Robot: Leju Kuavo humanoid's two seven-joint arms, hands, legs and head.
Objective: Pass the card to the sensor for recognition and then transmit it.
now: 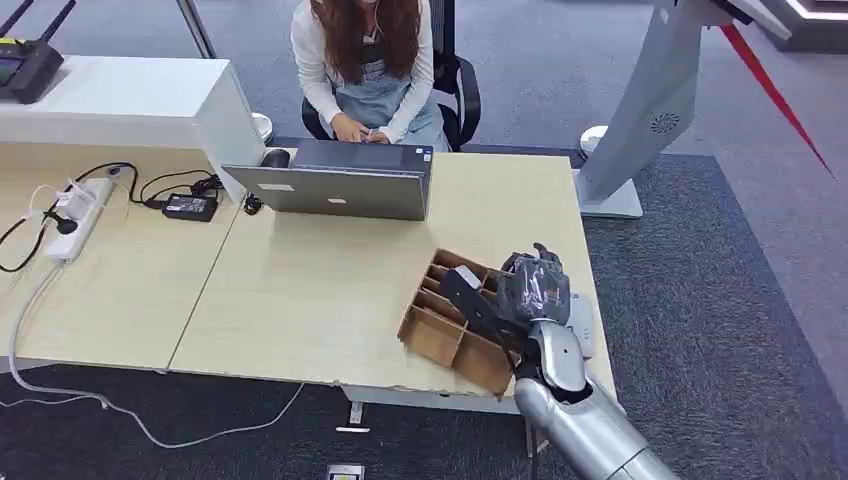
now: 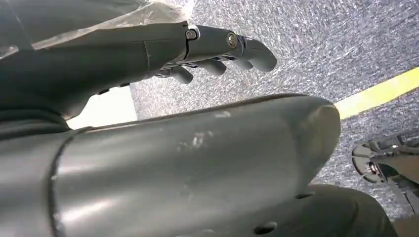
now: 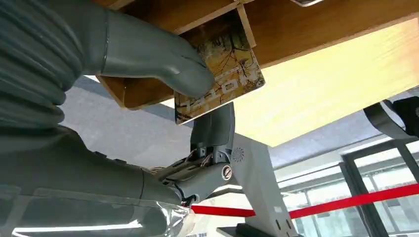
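My right thumb (image 3: 183, 74) presses on the face of the card (image 3: 222, 81), and a darker finger (image 3: 212, 128) stands behind it, so my right hand (image 1: 530, 290) holds the card in a pinch. The card has a yellow-brown picture with pale letters. It is partly inside a compartment of the wooden divider box (image 1: 440, 335), at the box's end nearest to my arm.

I judge that the step is to take the card out of the box. To do it well, I should keep the pinch firm and draw the card straight along its slot, so that its edge does not catch the wooden partition and the box does not slide on the desk (image 1: 300, 290).

The right wrist view gives the pinch and the card's print; the head view has my hand over the box, so the card is hidden there. It gives instead the laptop (image 1: 340, 185) beyond the box and a person (image 1: 365, 70) sitting behind it.

My left hand (image 2: 212, 49) hangs over grey carpet, fingers curled loosely, holding nothing.
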